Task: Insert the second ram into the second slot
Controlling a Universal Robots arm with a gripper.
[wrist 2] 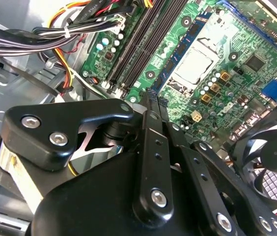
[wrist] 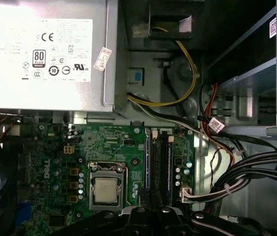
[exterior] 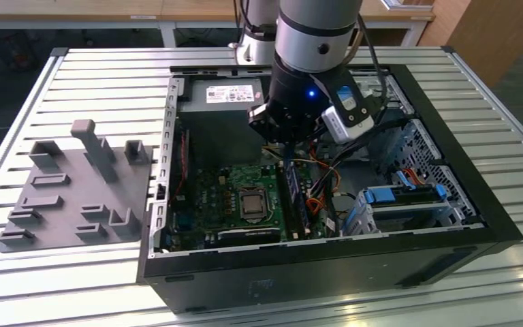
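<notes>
The gripper [wrist 2: 152, 97], drawn narrow, is positioned directly above the ram slots [wrist: 161, 162]; the blue ram [exterior: 293, 197] is seen just below, long axis near to far.

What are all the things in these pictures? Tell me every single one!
table: one, silver slats, under everything
holder tray: one, grey with pegs, on the table at the exterior view's left
computer case: one, black, open, lying on the table
power supply: one, silver, inside the case
motherboard: one, green, on the case floor
processor socket: one, silver, on the motherboard
memory slots: count unclear, black, beside the socket
blue strip: one, between socket and slots; maybe a ram stick, cannot tell
fan: one, black, by the motherboard
cables: many, black, yellow, red, inside the case
drive clips: a few, light blue, at the exterior view's right
robot arm: one, grey, above the case
hand: one, black, over the memory slots
</notes>
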